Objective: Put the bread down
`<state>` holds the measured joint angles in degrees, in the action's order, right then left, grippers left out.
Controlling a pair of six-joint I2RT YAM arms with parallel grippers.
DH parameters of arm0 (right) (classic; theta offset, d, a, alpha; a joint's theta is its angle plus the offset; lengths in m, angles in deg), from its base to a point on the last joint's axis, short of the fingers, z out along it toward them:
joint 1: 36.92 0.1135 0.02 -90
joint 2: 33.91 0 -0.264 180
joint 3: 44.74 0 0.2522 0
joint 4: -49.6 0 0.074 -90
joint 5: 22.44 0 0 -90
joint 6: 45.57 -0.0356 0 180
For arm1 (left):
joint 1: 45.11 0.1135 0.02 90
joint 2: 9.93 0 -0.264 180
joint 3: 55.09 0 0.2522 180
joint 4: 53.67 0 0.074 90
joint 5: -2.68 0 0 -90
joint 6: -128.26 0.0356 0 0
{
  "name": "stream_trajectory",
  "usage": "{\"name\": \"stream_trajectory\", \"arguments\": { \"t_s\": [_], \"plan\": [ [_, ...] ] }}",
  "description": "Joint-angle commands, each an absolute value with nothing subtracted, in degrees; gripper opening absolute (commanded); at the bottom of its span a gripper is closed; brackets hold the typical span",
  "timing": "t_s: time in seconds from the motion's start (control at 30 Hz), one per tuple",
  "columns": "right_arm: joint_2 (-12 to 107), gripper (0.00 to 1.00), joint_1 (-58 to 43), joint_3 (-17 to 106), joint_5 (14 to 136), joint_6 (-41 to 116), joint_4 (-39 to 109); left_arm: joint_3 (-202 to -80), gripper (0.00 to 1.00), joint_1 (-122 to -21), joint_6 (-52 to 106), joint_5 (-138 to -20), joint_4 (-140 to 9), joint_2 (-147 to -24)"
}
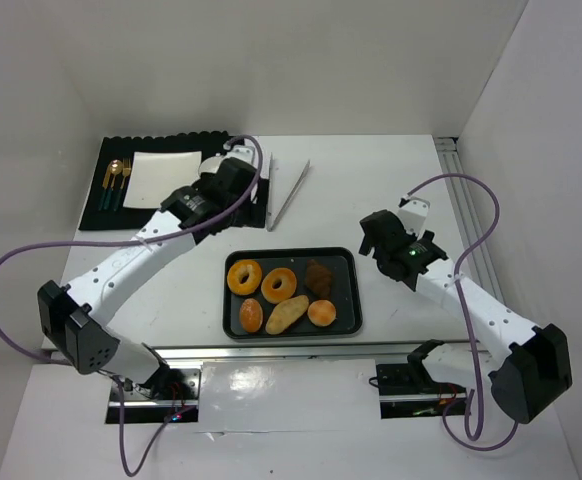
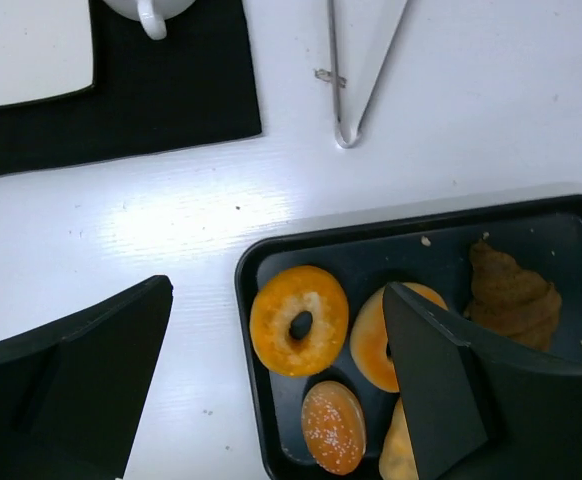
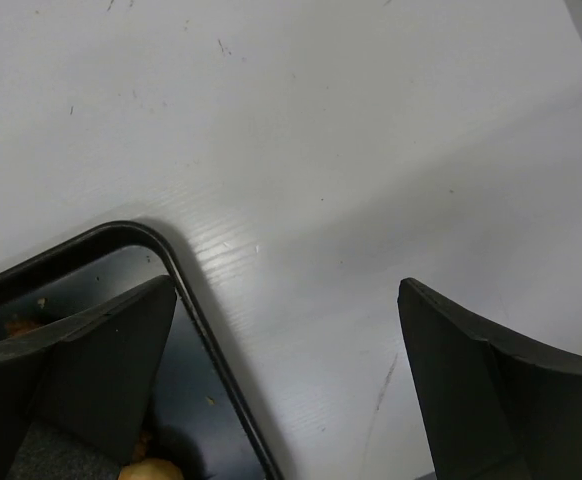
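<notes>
The bread lies in a black rectangular baking tray (image 1: pixel 343 275) at the middle of the white surface (image 1: pixel 371 170). Six pieces are seen, among them a dark brown croissant (image 1: pixel 319 277) and a long pale roll (image 1: pixel 287 314). None of it is gripped.

The left gripper (image 2: pixel 278 292) is spread wide and empty. In its wrist view an orange ring doughnut (image 2: pixel 299 320) is seen almost centred between the two jaws and beneath them, at the tray's far left corner. As a ring it has no long axis to be matched, so any turn of the wrist is judged to serve. The long pale roll, by contrast, lies slantwise in the near row.

The right gripper (image 3: pixel 289 285) is likewise released and empty. It is held over bare surface just outside the tray's far right corner, whose rounded rim shows beside one jaw. The dark brown croissant is the piece nearest to it.

A white square plate (image 1: pixel 163 178) on a black placemat (image 1: pixel 96 215) lies beyond the tray on the left arm's side, and is judged the likely place for the bread. The left arm is therefore judged the better placed, with the doughnut below its jaws and the plate on the same side of the surface. How high the jaws stand above the doughnut cannot be told.
</notes>
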<state>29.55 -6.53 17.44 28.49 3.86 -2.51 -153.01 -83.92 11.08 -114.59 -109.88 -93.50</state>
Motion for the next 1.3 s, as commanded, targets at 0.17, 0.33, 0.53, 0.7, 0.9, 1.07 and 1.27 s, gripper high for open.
{"name": "stream_trajectory", "arguments": {
  "t_s": [0.17,0.33,0.53,0.7,0.9,1.07,1.27],
  "plan": [
    [30.4,0.99,-6.1,19.0,27.9,1.7,-3.6,-157.8,1.0,-81.1,11.5,-103.0,-108.7,-99.0],
    [29.9,0.99,-6.1,18.5,28.6,2.2,-3.0,-163.3,1.0,-79.9,12.9,-101.7,-108.0,-108.4],
    [29.3,0.99,-6.1,17.8,31.0,2.8,-1.7,-175.4,0.98,-79.4,14.3,-101.0,-108.0,-126.0],
    [29.9,0.99,-6.1,17.8,32.1,2.8,-1.2,-183.2,0.98,-75.6,12.2,-97.4,-109.3,-136.3],
    [31.0,0.99,-6.1,17.8,32.1,4.0,-0.5,-183.4,0.99,-74.4,12.1,-97.0,-105.7,-140.3],
    [33.5,0.99,-6.1,17.8,32.7,5.1,1.3,-184.1,0.99,-74.4,13.8,-98.8,-105.0,-142.6],
    [34.7,0.99,-6.1,18.9,33.2,5.1,1.3,-193.6,0.99,-73.8,15.8,-95.9,-106.2,-150.8]
  ]
}}
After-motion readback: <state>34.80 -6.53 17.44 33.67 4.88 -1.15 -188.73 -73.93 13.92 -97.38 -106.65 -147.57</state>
